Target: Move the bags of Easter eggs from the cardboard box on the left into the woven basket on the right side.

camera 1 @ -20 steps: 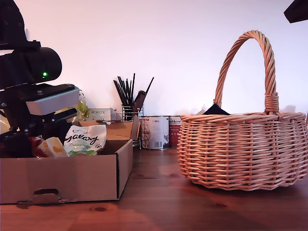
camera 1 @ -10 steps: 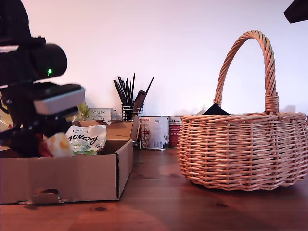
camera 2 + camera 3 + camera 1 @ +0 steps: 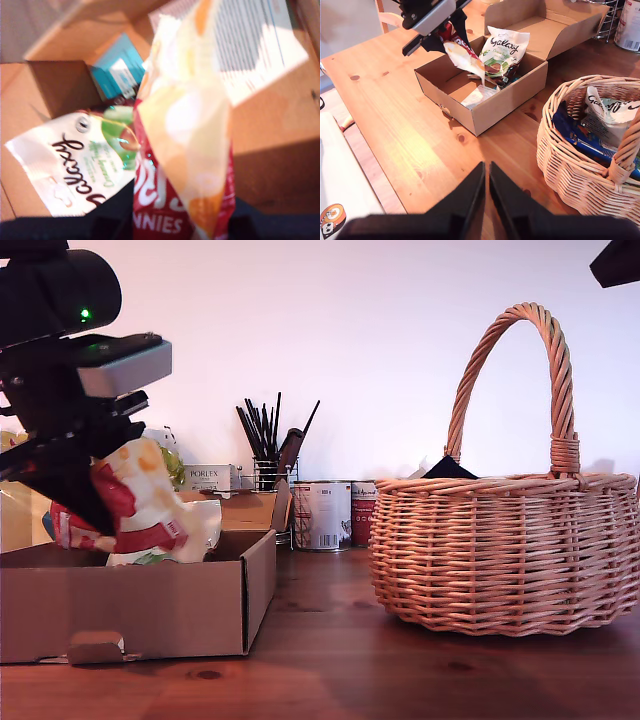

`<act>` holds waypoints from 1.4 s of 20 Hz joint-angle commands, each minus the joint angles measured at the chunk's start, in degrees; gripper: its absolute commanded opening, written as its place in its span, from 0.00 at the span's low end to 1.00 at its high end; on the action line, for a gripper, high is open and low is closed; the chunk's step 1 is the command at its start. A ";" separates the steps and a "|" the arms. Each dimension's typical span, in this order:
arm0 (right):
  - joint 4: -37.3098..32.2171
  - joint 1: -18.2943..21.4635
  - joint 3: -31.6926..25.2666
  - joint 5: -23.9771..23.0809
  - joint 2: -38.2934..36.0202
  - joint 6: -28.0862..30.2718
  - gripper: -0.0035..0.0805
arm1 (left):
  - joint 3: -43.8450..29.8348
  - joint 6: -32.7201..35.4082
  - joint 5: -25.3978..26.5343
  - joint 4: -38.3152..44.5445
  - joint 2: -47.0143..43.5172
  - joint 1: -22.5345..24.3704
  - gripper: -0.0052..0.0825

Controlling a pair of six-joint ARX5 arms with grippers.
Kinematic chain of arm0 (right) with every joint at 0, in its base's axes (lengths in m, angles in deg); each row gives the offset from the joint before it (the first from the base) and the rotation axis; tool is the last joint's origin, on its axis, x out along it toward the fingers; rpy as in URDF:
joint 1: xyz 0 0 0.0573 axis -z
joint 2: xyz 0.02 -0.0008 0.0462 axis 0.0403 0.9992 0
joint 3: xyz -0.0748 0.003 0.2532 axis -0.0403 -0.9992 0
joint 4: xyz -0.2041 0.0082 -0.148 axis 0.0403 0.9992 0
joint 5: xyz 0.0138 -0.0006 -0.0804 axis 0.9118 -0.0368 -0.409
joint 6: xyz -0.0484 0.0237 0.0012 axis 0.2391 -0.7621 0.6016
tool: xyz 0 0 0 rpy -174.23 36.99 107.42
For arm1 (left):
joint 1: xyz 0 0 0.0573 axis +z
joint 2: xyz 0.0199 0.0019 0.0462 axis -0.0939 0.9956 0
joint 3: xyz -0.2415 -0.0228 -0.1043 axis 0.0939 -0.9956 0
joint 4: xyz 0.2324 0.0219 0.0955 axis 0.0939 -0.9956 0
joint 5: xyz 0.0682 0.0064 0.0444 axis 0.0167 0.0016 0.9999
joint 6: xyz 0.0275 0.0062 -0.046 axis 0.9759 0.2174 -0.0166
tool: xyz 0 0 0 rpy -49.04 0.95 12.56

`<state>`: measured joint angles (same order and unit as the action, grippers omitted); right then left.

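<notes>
Exterior view first: behind the cardboard box we see a wire holder of black utensils, a white Porlex carton and two tins along the white wall. Nothing stands between the box and the woven basket, which sits at the exterior view's right with its tall arched handle up; bare wooden table lies between them.

Our first gripper hangs over the box at the exterior view's left, jaws clamped on the top of a red-and-cream bag. That bag dangles clear above the box floor, its lower end about level with the box rim. First wrist view shows the same bag hanging close under the jaws, blurred, with a white Galaxy bag and a blue pack below it inside the box.

Second wrist view: our second gripper hovers over bare table near the basket, its two dark fingers almost touching, nothing between them. The basket there already holds a white Galaxy pouch and a blue pouch. The box has its flap open, and a printed sheet lies on its floor.

Table is warm pine with knots; the wall is plain white.
</notes>
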<state>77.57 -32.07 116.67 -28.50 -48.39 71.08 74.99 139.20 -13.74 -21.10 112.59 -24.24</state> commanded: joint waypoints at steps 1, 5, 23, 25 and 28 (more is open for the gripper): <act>-0.42 -0.22 0.35 0.11 -0.17 0.37 0.03 | -0.83 -1.62 -1.64 2.38 -2.38 -0.83 0.26; -0.42 -0.22 0.35 0.11 -0.17 0.39 0.03 | -0.83 -9.42 -6.78 9.75 -4.70 -3.74 0.26; 0.28 -0.22 0.35 -0.28 -0.17 1.49 0.03 | 4.07 -46.18 -22.10 37.00 6.36 -19.63 0.26; 0.28 -0.22 0.35 -0.28 -0.17 1.51 0.03 | 7.15 -53.57 -24.74 36.96 7.98 -20.04 0.26; 0.24 -0.22 0.35 -0.33 -0.17 1.55 0.03 | 11.37 -62.34 -28.83 36.85 10.58 -21.05 0.26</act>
<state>78.03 -32.07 116.67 -28.72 -48.39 72.44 86.38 79.66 -41.32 15.09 121.44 -44.35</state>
